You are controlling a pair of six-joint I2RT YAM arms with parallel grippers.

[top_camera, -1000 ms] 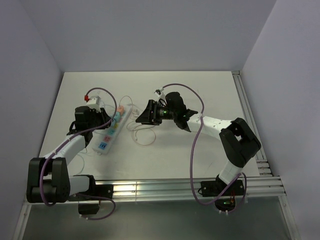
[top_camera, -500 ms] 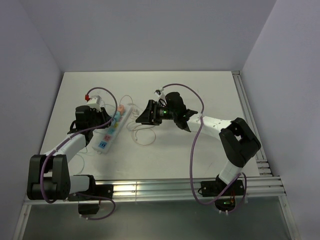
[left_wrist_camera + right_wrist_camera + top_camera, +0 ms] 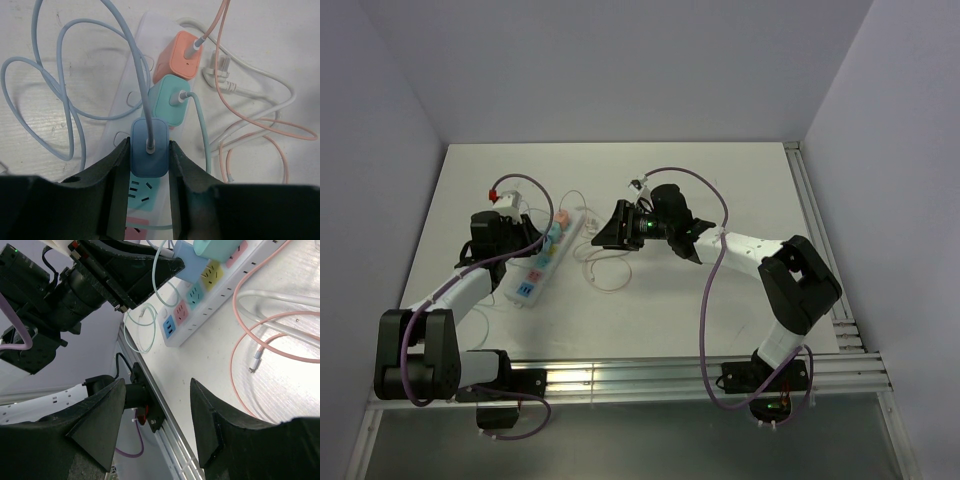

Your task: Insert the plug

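Note:
A white power strip [image 3: 533, 275] lies on the table at the left. In the left wrist view the strip [image 3: 146, 35] carries an orange plug [image 3: 181, 56] and a teal plug [image 3: 170, 102]. My left gripper [image 3: 148, 155] is shut on a blue plug [image 3: 148, 165] right in front of the teal one, over the strip; its prongs are hidden. A free teal socket [image 3: 140, 192] shows just below it. The left gripper [image 3: 525, 238] sits over the strip's middle. My right gripper [image 3: 608, 230] is open and empty, hovering right of the strip. Its view shows the blue plug [image 3: 189, 267] and strip [image 3: 200, 297].
A light blue cable [image 3: 65, 75] loops left of the strip. A pink cable [image 3: 280, 135] and the strip's white cord [image 3: 250, 95] lie in loops on its right, between the two grippers [image 3: 603, 268]. The table's near rail [image 3: 150, 405] shows under the right gripper.
My left wrist has stayed in place over the strip, still holding the blue plug. The right arm has not moved.

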